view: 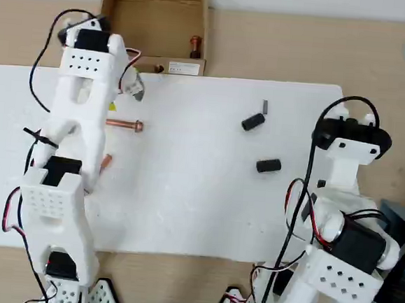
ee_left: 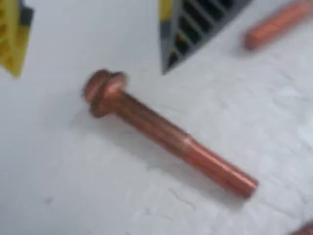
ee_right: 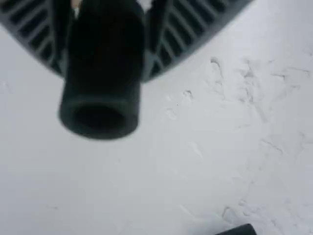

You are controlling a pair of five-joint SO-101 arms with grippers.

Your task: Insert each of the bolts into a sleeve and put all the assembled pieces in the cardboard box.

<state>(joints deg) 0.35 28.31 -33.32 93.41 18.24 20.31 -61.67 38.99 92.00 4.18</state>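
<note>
The left claw (ee_left: 90,58) hung spread open over a copper bolt (ee_left: 166,132) that lay flat on the white surface (ee_left: 73,186), its head end roughly between the two fingers and nothing gripped. The right claw (ee_right: 105,44) pinched a black sleeve (ee_right: 100,98) clear of the surface, open mouth facing outward. The step in hand looked to be lifting this bolt. Done well, the left claw would close across the shank close to the head, leaving the plain end free to enter the sleeve; a grip further along would likely block insertion. A second bolt (ee_left: 276,24) lay near, so a straight descent seemed safest. The cardboard box (view: 153,21) stood beyond the surface's far edge, a copper piece (view: 195,46) inside it.
</note>
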